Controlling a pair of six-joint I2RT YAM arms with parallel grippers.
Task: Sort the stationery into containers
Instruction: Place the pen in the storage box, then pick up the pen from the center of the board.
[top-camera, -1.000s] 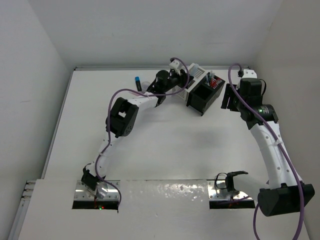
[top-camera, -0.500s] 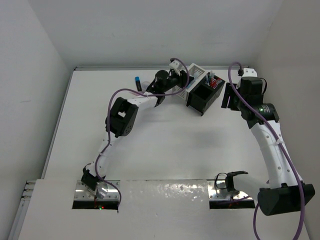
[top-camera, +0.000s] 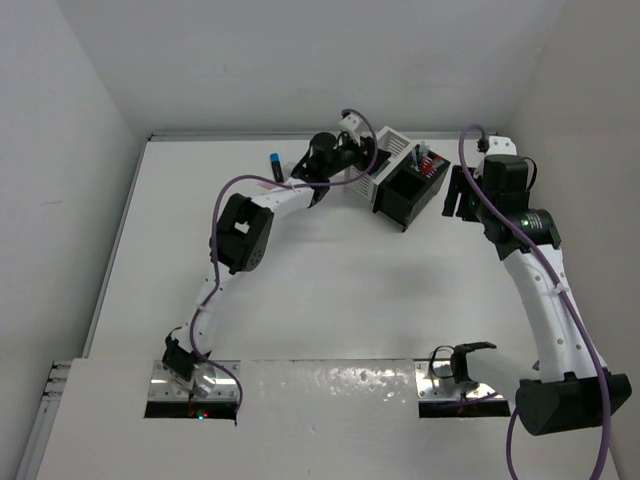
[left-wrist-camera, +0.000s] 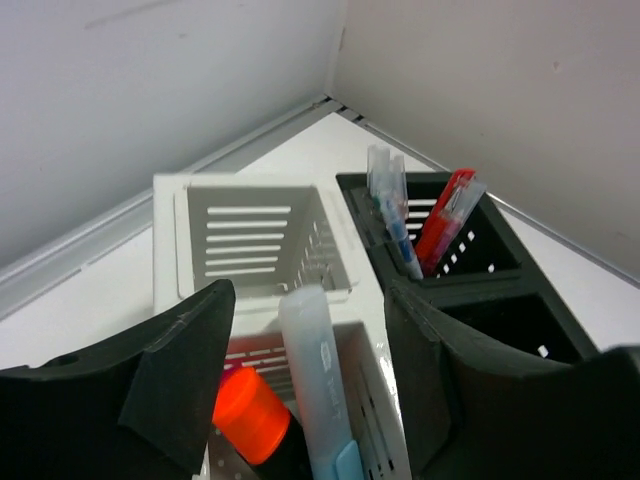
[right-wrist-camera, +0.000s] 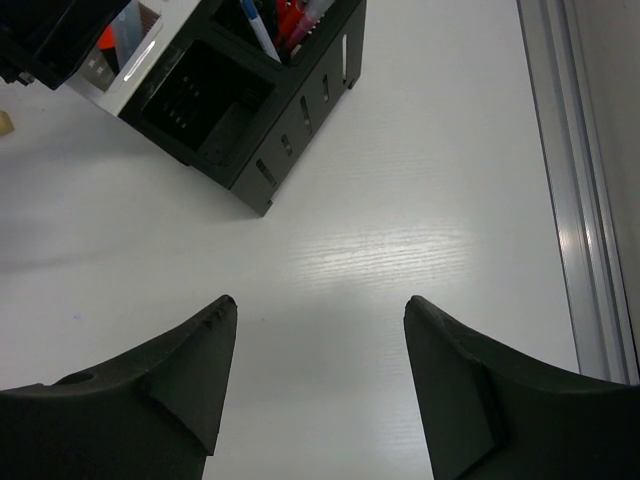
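Observation:
My left gripper (left-wrist-camera: 308, 290) hangs open over the white container (left-wrist-camera: 250, 240), its fingers wide of everything. Between them a pale blue highlighter (left-wrist-camera: 315, 380) and an orange-capped black highlighter (left-wrist-camera: 250, 420) stand in the near white compartment, free of both pads. The joined black container (left-wrist-camera: 500, 270) holds red, blue and clear pens (left-wrist-camera: 440, 215). From above, the left gripper (top-camera: 352, 150) sits at the white container (top-camera: 392, 148), with the black container (top-camera: 410, 195) beside it. My right gripper (right-wrist-camera: 318, 300) is open over bare table, right of the black container (right-wrist-camera: 250, 110).
A blue highlighter (top-camera: 274, 162) lies on the table left of the left arm. A small tan eraser (right-wrist-camera: 5, 122) shows at the left edge of the right wrist view. Walls close the back corner, and a metal rail (right-wrist-camera: 575, 200) runs along the table's right edge.
The left gripper has opened wider over the white container. The right arm has stayed put.

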